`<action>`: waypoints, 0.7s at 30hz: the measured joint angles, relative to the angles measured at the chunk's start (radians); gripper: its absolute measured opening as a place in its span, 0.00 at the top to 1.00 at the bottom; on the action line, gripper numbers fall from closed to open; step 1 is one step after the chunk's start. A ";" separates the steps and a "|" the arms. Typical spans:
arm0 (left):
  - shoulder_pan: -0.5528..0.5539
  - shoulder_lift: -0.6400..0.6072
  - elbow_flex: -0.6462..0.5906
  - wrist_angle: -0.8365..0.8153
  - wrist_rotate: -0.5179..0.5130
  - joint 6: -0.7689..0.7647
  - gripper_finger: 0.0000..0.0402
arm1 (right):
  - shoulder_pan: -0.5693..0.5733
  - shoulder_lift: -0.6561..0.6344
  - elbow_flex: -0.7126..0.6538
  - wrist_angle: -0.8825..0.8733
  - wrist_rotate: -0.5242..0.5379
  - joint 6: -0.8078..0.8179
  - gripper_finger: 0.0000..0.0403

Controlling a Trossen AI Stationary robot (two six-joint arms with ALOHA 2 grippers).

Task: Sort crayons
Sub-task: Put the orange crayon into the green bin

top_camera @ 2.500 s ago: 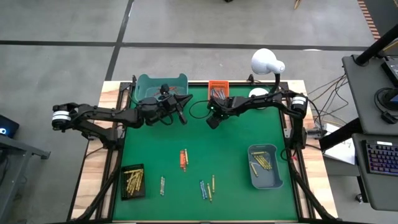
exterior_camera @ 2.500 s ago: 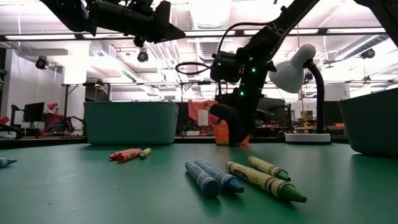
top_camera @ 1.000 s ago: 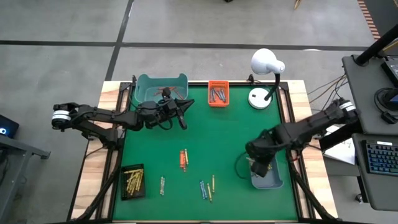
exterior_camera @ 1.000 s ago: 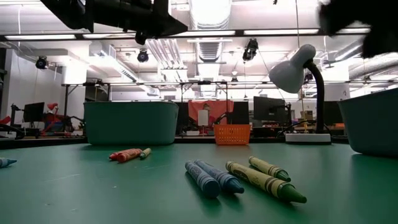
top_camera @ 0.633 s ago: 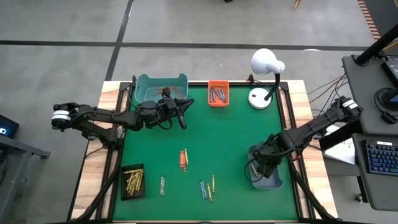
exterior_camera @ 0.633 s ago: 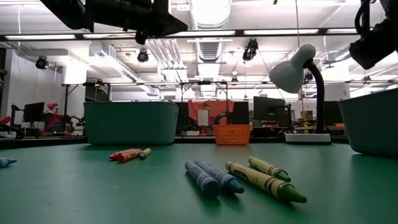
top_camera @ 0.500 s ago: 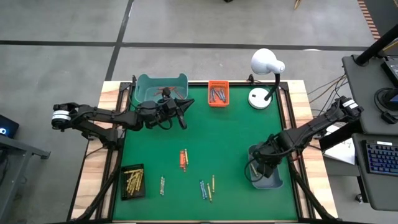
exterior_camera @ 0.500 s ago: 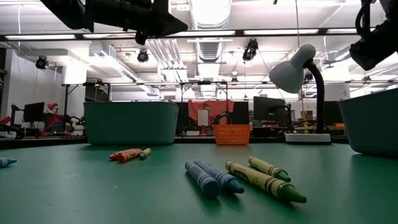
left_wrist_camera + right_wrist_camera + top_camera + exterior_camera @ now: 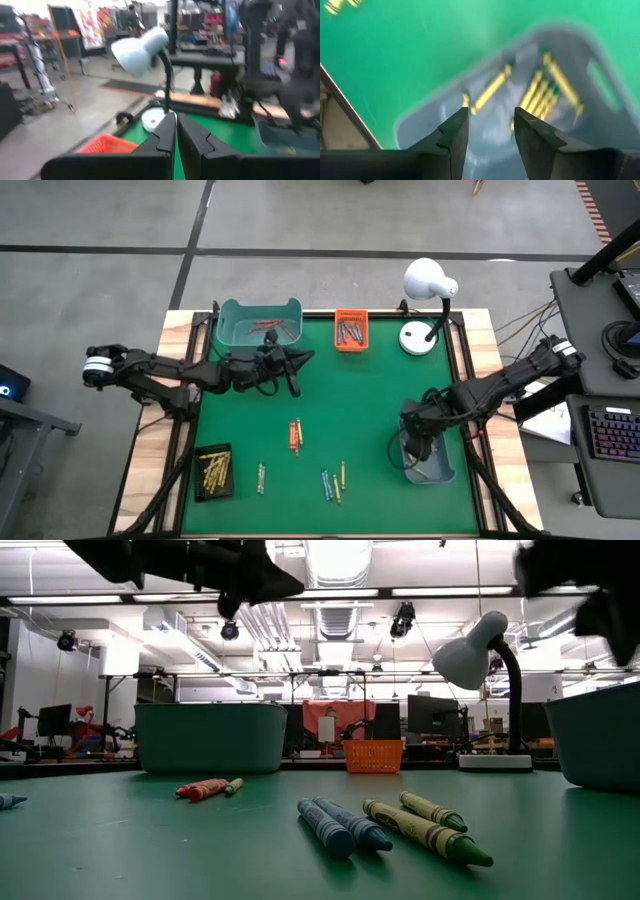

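Loose crayons lie flat on the green mat: orange-red ones, a blue-grey pair, and blue and greenish ones, which are close up in the low view. My right gripper hangs open and empty over the grey-blue bin. That bin holds yellow-gold crayons. My left gripper is shut and empty above the mat, just in front of the teal bin. Its fingers show almost no gap in the left wrist view.
The teal bin holds red crayons. An orange tray with grey crayons stands at the far edge. A black tray of gold crayons stands near left. A white desk lamp stands far right. Bare mat lies in the middle.
My left gripper has moved a little toward the table's near edge, away from the teal bin, still shut. My right gripper has risen and moved from near the orange tray to over the grey-blue bin.
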 joint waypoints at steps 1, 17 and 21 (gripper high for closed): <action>-0.011 0.000 0.000 -0.027 0.000 -0.010 1.00 | -0.004 0.000 0.020 0.000 0.027 -0.025 0.65; -0.171 -0.002 0.000 -0.208 0.000 -0.216 1.00 | -0.027 -0.002 0.154 -0.003 0.152 -0.155 0.68; -0.203 -0.002 0.000 -0.233 0.001 -0.275 1.00 | -0.027 -0.004 0.153 -0.024 0.152 -0.166 0.69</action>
